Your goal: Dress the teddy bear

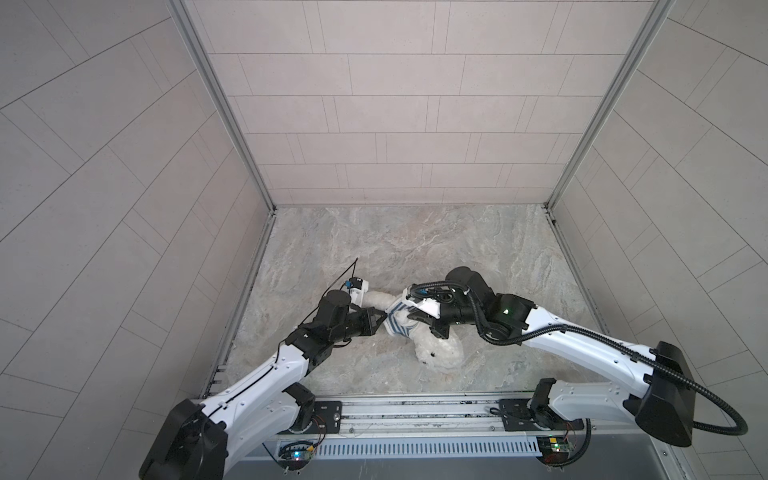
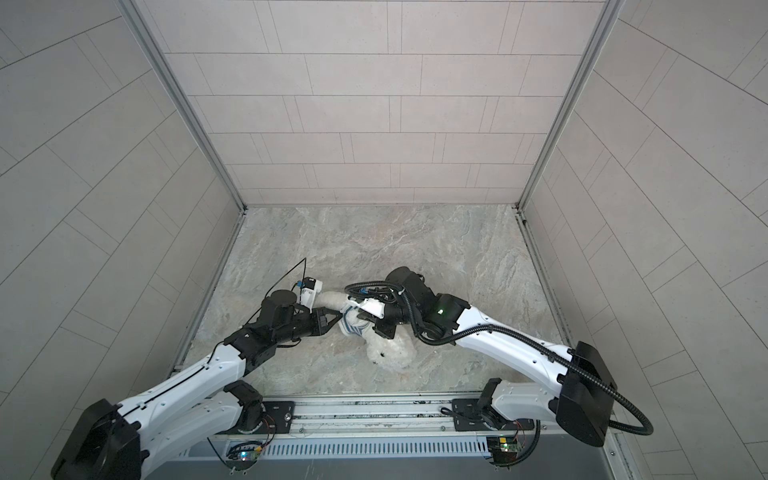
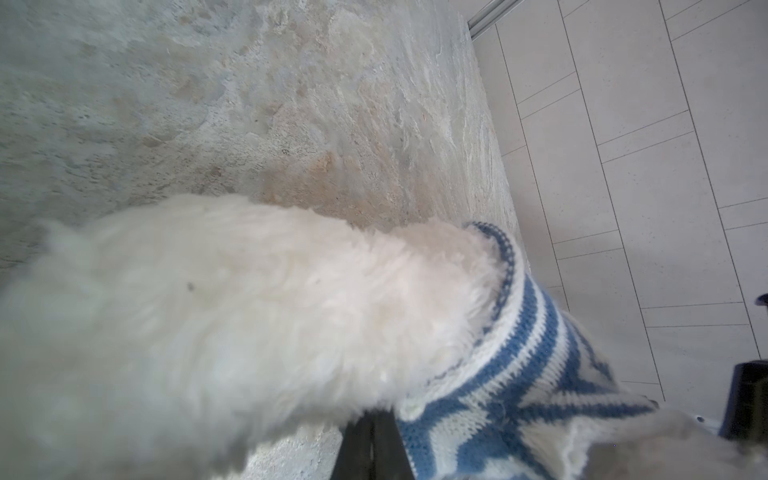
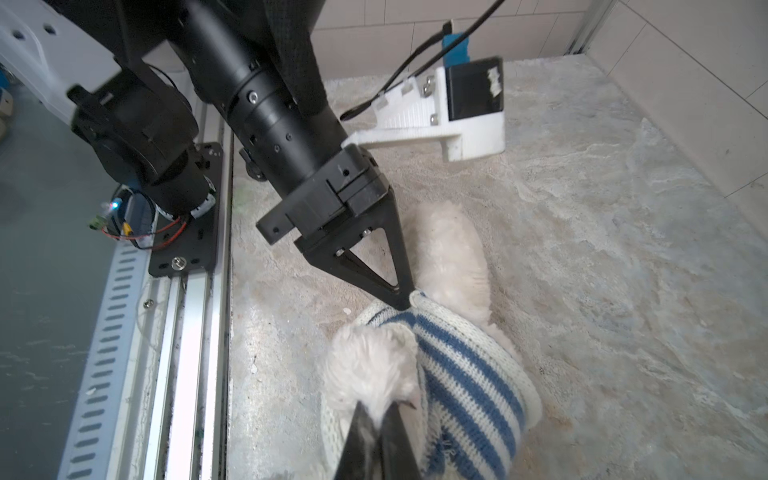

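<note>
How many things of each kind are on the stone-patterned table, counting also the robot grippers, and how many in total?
teddy bear: 1
blue-and-white striped knitted sweater: 1
grippers: 2 (left gripper, right gripper)
Total: 4

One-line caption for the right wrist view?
The left gripper pinches the edge of the striped sweater; the right gripper clamps a furry limb of the teddy bear.
</note>
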Tool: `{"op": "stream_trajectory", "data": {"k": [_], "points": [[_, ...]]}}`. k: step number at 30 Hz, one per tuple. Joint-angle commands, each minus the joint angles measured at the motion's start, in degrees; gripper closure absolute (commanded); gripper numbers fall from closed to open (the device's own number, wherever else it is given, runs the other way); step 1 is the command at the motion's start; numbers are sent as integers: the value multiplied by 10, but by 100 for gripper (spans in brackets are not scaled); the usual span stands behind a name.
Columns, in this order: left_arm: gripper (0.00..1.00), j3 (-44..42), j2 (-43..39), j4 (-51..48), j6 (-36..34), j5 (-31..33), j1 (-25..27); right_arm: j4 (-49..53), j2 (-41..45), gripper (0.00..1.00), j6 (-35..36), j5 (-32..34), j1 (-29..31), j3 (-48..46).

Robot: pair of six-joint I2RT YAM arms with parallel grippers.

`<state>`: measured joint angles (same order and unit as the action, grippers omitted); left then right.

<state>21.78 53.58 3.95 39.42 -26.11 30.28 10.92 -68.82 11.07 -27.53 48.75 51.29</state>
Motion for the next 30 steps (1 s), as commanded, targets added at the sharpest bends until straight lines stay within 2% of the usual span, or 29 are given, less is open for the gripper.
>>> {"op": "stream_trajectory", "data": {"k": [1,4,6,8,10,12,13,17,19,22,24,28,30], "points": [[100,-9,-7,-40,-24,20,-9,-101,33,100,-44,-59,-13,-13],[100,2,-26,-40,-45,-7,0,-99,32,100,-54,-62,-16,-12],[99,20,-46,-71,-70,6,18,-108,31,100,-72,-76,-24,-17],[83,39,-72,-103,-95,38,44,-132,30,100,-100,-108,-38,-24],[58,61,-102,-137,-116,71,64,-138,30,100,-112,-116,-44,-25],[45,79,-134,-163,-133,91,73,-115,27,100,-107,-110,-48,-18],[42,85,-152,-174,-138,97,74,-103,24,100,-105,-110,-52,-14],[37,107,-188,-221,-161,111,74,-84,8,100,-108,-160,-76,-5],[32,111,-203,-230,-178,96,79,-73,4,100,-98,-199,-84,4],[30,119,-222,-226,-195,81,89,-59,3,100,-84,-256,-88,18],[30,127,-224,-231,-193,104,89,-50,-4,100,-89,-288,-95,31],[31,131,-225,-220,-175,134,89,-29,-32,100,-143,-306,-130,57],[30,138,-215,-239,-167,182,89,-15,-55,100,-183,-301,-155,63]]}}
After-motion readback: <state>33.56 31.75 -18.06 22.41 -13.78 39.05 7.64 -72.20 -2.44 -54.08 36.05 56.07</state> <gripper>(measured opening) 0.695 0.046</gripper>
